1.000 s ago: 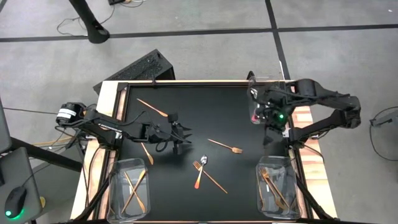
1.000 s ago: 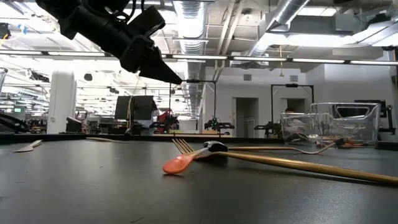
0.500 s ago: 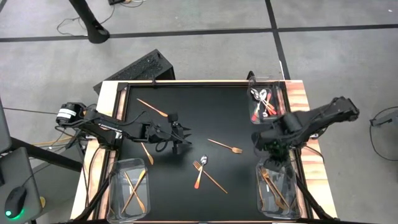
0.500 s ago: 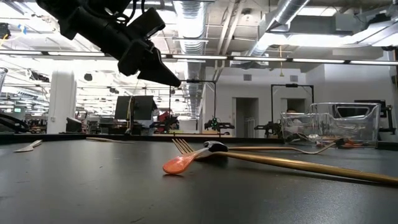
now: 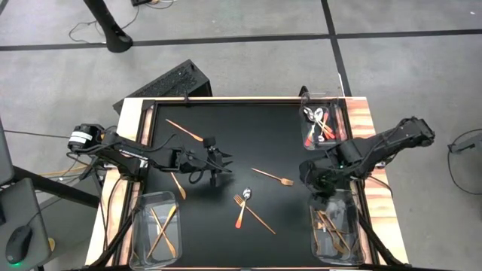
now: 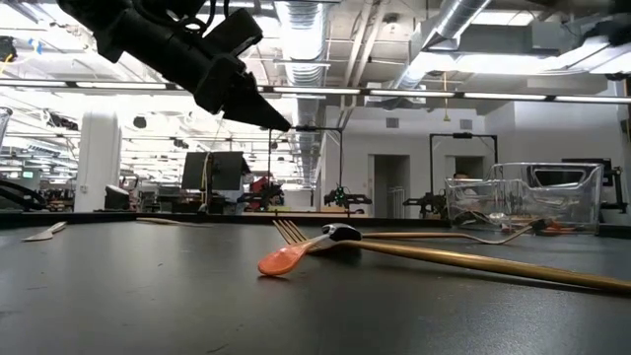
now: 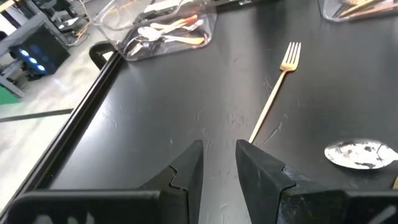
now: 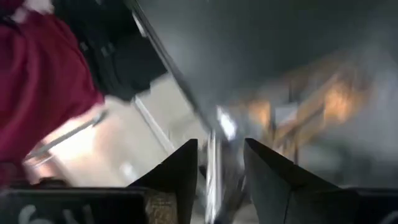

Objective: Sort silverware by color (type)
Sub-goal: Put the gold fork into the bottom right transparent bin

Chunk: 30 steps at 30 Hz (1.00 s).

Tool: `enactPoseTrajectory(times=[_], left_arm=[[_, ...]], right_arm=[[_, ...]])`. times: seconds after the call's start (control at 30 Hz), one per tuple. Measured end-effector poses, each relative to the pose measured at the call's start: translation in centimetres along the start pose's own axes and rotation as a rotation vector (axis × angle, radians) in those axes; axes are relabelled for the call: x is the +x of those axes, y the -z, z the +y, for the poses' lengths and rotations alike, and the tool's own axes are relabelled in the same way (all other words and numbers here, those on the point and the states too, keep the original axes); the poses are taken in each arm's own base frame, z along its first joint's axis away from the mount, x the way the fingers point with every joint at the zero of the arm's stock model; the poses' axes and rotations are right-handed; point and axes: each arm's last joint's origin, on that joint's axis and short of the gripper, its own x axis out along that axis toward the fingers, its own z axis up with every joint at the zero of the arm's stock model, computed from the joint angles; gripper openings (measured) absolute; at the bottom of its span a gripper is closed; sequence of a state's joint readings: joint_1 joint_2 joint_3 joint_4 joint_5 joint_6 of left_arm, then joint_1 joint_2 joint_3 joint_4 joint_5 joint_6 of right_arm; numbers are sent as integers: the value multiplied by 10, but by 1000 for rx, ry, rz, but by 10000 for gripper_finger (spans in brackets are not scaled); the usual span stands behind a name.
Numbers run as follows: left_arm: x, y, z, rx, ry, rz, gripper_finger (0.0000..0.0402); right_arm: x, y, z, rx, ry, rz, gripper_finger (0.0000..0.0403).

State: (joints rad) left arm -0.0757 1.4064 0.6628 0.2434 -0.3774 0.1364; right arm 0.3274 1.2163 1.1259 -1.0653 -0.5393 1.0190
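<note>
Silverware lies loose on the black table: a gold fork [image 5: 273, 178], an orange-handled silver spoon crossing another gold fork [image 5: 260, 219], and gold pieces [image 5: 184, 129] [image 5: 178, 186] at the left. My left gripper [image 5: 220, 164] [image 7: 219, 168] hovers above the table left of the gold fork [image 7: 277, 87], its fingers a little apart with nothing between them. My right gripper [image 5: 310, 177] [image 8: 221, 171] hangs over the table's right side beside the near right bin, fingers apart; its wrist view is blurred.
A clear bin [image 5: 324, 124] at the far right holds red-handled silver pieces. The clear bins at the near right [image 5: 337, 226] and near left [image 5: 158, 229] hold gold pieces. A raised rim [image 5: 226, 100] runs round the table. Bare table lies between the far rim and the loose pieces.
My right gripper has swung from over the far right bin toward the table's near edge and a little left, and now stands beside the near right bin. The silverware on the table has stayed put.
</note>
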Motion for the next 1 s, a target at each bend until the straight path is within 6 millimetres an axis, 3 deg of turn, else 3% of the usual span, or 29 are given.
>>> enactPoseTrajectory(times=[0.13, 0.2, 0.27, 0.4, 0.63, 1.0], left_arm=[[0, -2, 0, -10, -2, -20, 87], [0, -2, 0, -17, -2, -23, 87], [0, -2, 0, -25, 0, -19, 87], [0, 2, 0, -40, 4, 16, 87], [0, 8, -1, -45, 9, 78, 87], [-1, 12, -2, -49, 12, 111, 87]], right_arm=[[-9, -21, 3, -167, 52, -320, 151], [-12, -31, 1, -164, 163, -495, 147], [-10, -45, -5, -150, 260, -564, 144], [11, -70, -15, -151, 426, -522, 140], [61, -111, -21, -250, 532, -429, 139], [98, -143, -46, -270, 711, -362, 139]])
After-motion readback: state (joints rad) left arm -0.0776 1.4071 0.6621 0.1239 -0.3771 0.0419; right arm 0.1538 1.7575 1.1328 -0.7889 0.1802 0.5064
